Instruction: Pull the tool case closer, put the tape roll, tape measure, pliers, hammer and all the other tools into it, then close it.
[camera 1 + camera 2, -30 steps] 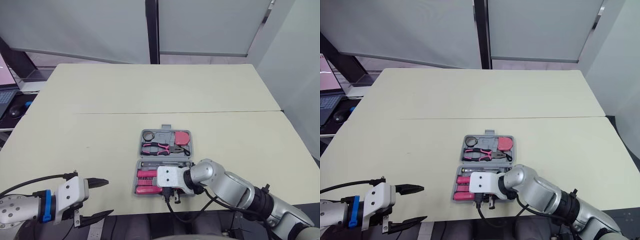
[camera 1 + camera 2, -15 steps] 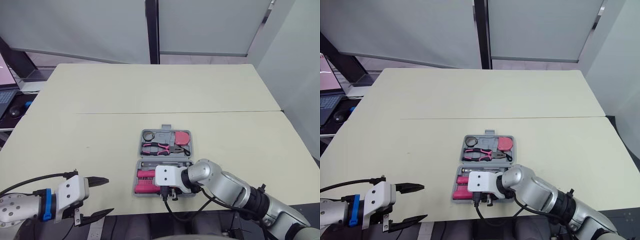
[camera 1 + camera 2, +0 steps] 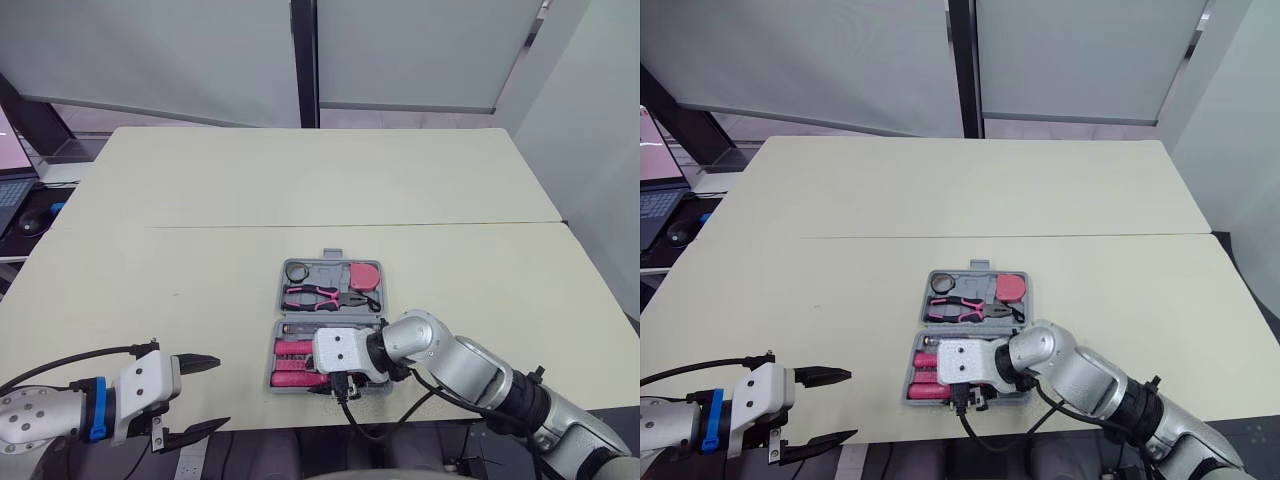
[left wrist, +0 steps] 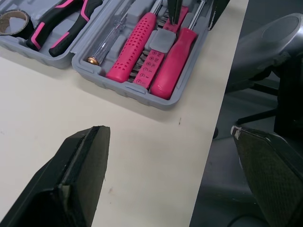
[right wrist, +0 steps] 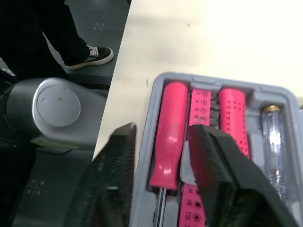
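Observation:
The grey tool case (image 3: 325,270) lies open near the table's front edge. Its far half holds the tape roll (image 3: 297,271), the pink-handled pliers (image 3: 320,296) and the pink tape measure (image 3: 364,275). Its near half holds pink screwdriver handles (image 3: 290,348) and a clear tester (image 4: 106,42). My right gripper (image 5: 163,135) is open over the near half's middle. One finger (image 5: 116,175) is at the case's rim, the other (image 5: 213,170) over the middle, with a pink handle (image 5: 168,137) between them. At the front left, beside the table's edge, my left gripper (image 3: 218,392) is open and holds nothing.
The case sits almost at the cream table's (image 3: 200,290) front edge. A laptop (image 3: 12,190) and a mouse (image 3: 35,220) lie on a desk at far left. Below the table edge are a person's shoe (image 5: 92,56) and a round grey base (image 5: 49,106).
My right gripper has shifted slightly over the near half of the case. The case, the tools and my left gripper stay where they were.

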Motion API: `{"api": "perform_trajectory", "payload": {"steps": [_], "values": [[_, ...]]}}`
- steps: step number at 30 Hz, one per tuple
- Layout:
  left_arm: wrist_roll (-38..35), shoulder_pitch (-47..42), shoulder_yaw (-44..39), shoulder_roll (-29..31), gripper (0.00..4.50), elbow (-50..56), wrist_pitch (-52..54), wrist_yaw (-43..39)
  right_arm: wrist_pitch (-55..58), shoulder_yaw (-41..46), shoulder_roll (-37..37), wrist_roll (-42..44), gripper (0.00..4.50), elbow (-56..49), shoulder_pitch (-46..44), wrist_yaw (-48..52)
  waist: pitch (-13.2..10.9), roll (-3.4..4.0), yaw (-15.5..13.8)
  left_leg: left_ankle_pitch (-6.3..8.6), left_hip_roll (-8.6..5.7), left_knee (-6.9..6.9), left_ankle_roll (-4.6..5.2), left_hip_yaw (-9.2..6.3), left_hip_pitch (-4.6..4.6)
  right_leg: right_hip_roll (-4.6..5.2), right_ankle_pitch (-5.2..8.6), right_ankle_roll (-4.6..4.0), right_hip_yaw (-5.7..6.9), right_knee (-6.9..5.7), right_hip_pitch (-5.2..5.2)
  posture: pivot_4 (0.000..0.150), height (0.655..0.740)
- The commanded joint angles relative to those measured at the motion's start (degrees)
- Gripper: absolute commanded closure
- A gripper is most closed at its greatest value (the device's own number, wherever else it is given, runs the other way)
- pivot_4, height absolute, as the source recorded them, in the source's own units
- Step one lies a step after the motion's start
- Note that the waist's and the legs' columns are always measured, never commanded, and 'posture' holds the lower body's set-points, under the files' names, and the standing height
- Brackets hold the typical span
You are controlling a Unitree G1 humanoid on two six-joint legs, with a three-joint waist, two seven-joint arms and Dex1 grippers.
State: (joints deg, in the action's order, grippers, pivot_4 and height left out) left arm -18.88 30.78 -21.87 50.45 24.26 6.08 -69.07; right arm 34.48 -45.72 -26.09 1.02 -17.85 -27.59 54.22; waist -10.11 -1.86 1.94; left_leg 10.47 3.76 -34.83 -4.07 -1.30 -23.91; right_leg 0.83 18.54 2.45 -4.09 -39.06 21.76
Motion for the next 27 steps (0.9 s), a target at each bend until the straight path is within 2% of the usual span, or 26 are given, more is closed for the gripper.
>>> {"api": "perform_trajectory", "payload": {"steps": [1, 5, 16, 20, 23, 27], "values": [[-0.4, 0.2, 0.1, -0.2, 0.0, 1.2, 0.1, 0.6, -3.2, 0.3, 0.6, -1.0, 3.53, 1.3, 0.0, 0.5, 0.0, 0.0, 0.0, 0.0, 0.0, 0.0, 0.0, 0.0, 0.0, 0.0, 0.0, 0.0, 0.0, 0.0, 0.0, 0.15, 0.74], [-0.4, 0.3, 0.2, -0.2, 0.0, 1.3, 0.1, 1.0, -4.4, 0.1, 0.7, -2.3, 4.44, 3.2, 0.4, 0.6, 0.0, 0.0, 0.0, 0.0, 0.0, 0.0, 0.0, 0.0, 0.0, -0.01, 0.0, -0.01, 0.0, -0.01, 0.0, 0.15, 0.74], [-1.3, 0.4, -0.3, -0.7, 0.0, 1.5, 1.1, 1.8, -9.1, -0.2, 0.7, -6.2, 4.47, 6.1, 0.8, 1.9, 0.0, -0.02, 0.0, 0.0, 0.0, 0.01, 0.0, 0.0, 0.01, -0.01, 0.01, 0.01, 0.0, -0.01, 0.0, 0.15, 0.74], [-3.0, -0.1, -1.6, -1.1, 0.0, 1.1, 5.1, 3.7, -8.7, 5.9, 0.4, -1.0, 4.47, 0.6, 2.1, 3.2, 0.0, -0.02, -0.1, 0.0, -0.01, 0.0, 0.0, 0.0, -0.01, 0.0, -0.01, 0.01, 0.0, 0.0, -0.01, 0.15, 0.74], [-3.2, -3.6, -2.0, -2.1, 0.0, -1.0, 7.5, 7.3, -8.4, 12.8, -1.7, 3.6, 4.47, -4.4, 4.8, 3.4, 0.0, 0.0, -0.3, 0.0, -0.02, 0.01, 0.0, -0.05, -0.03, 0.0, -0.05, 0.14, 0.02, -0.01, -0.02, 0.15, 0.74], [-4.0, -8.6, -1.6, -3.3, 0.0, -4.6, 6.8, 8.1, -8.9, 23.1, -8.9, 8.0, 4.47, -6.6, 8.9, 5.1, 0.0, -0.04, -0.4, 0.0, -0.05, -0.02, 0.0, -0.08, -0.02, 0.01, 0.0, 0.14, 0.04, 0.03, -0.1, 0.15, 0.74]]}}
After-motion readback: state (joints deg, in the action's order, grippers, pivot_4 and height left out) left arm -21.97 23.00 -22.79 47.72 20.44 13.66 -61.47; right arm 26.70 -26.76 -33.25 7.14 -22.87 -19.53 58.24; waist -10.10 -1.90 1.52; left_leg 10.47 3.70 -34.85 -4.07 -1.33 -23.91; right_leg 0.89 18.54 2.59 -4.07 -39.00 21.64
